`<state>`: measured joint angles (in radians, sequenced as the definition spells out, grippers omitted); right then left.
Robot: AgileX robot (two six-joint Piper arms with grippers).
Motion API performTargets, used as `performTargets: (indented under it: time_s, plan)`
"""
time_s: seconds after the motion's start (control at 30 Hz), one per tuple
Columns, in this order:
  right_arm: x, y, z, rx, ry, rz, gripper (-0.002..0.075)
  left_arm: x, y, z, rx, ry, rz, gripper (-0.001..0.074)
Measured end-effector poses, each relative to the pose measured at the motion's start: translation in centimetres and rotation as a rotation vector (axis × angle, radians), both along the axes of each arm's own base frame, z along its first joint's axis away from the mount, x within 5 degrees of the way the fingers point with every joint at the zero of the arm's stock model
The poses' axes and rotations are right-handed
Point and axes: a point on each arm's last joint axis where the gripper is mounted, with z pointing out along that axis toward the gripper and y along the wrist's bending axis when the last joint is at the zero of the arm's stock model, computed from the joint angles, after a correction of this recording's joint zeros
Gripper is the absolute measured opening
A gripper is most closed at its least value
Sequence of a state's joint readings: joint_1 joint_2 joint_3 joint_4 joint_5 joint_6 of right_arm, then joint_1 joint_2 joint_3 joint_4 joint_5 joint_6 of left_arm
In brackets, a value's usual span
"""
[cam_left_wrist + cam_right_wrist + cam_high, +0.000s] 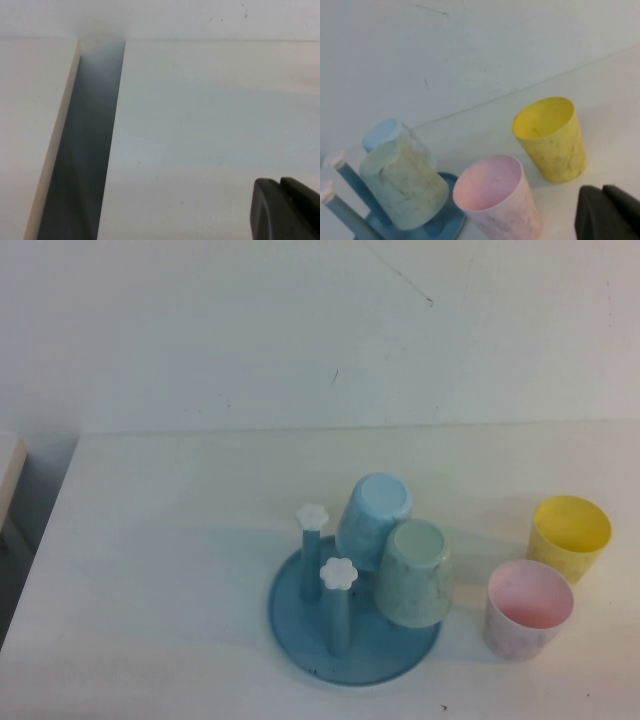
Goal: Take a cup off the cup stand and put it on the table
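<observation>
**On the stand: mint cup not yet lifted, both arms clear of it**

On the cup stand (352, 640), right-hand side, the cup (413, 573) sits upside down over a peg, leaning a little, just beside the light blue cup (372, 520), also inverted on a peg. Two pegs (337, 605) are bare. Pink cup (528, 608) and yellow cup (569, 537) stand upright on the surface (160, 540), right of the stand.

Doing it well, my read:
- Right arm is the near one. Grip the mint cup across its tapered wall, away from the blue one.
- Pull along the peg's axis until the rim clears the flower cap; sideways drag would likely tip the stand.
- Turn upright and set down in open space, not against pink.

Hard to see:
- Neither arm shows in the high view.
- Left gripper (289, 210) hangs over bare surface near its edge gap; right gripper (609, 212) sits near the pink and yellow cups. Only a dark corner of each is visible, but jaws: both shut, empty.
- Pegs under both inverted cups are hidden.
</observation>
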<state>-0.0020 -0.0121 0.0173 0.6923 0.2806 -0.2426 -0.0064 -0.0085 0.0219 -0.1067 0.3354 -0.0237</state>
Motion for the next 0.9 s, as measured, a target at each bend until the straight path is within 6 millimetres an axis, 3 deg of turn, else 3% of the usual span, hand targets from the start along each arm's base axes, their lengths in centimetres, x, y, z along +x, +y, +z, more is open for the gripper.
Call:
performTargets:
  time_s: [0.13,0.27,0.47,0.6,0.73,0.9]
  plan:
    - [-0.5,0.5,2.6,-0.181,-0.054,0.095,-0.0003,0.0,0.0,0.0,0.000,0.000,0.000,-0.0003]
    - [-0.2,1.1,5.6,-0.346,0.027,0.216,-0.0003,0.0,0.0,0.0,0.000,0.000,0.000,-0.0003]
    - [2.0,1.2,10.6,-0.641,0.210,0.419,-0.0003,0.0,0.0,0.0,0.000,0.000,0.000,-0.0003]
    - [3.7,1.3,13.6,-0.742,0.267,0.541,-0.0003,0.0,0.0,0.0,0.000,0.000,0.000,-0.0003]
    - [5.5,1.8,15.1,-0.750,0.323,0.687,-0.0003,0.0,0.0,0.0,0.000,0.000,0.000,-0.0003]
    - [7.8,3.4,15.4,-0.727,0.334,0.927,-0.0003,0.0,0.0,0.0,0.000,0.000,0.000,-0.0003]
